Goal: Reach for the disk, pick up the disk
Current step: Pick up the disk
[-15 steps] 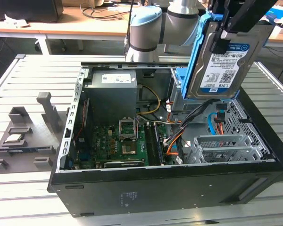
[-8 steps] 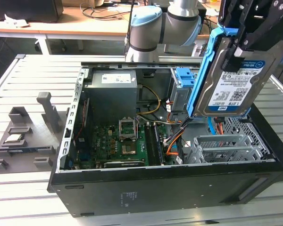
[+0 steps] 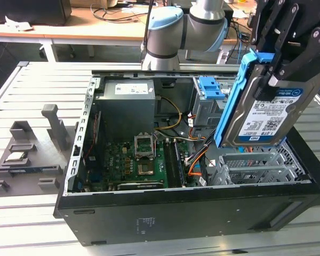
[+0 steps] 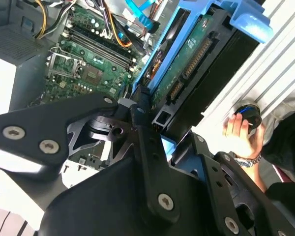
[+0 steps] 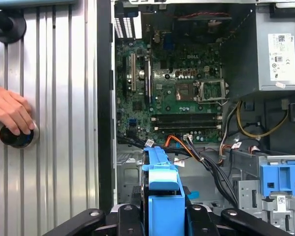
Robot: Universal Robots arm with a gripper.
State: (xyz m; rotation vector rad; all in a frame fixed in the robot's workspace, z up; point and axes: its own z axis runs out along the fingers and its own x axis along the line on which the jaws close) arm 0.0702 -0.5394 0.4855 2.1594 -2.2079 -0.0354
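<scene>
The disk (image 3: 264, 114), a silver hard drive with a blue-and-white label and blue rails, hangs tilted in the air above the open computer case's (image 3: 202, 205) end at the exterior view's right. My gripper (image 3: 274, 72) is shut on its upper part, one black finger on each side. In the second wrist view the disk's (image 4: 191, 59) green circuit-board side faces the camera, clamped by the gripper (image 4: 147, 115). The first wrist view sees the disk (image 5: 160, 177) edge-on, blue rail uppermost, between the gripper's (image 5: 162, 214) black links.
Below the disk is the empty metal drive cage (image 3: 256, 165), with the motherboard (image 3: 138, 160), cables and a blue latch piece (image 3: 210, 88) beside it. A grey fixture (image 3: 21, 154) holding a small chip stands at the exterior view's left. A person's hand (image 5: 10, 113) rests on a black knob (image 5: 17, 138) on the slatted table.
</scene>
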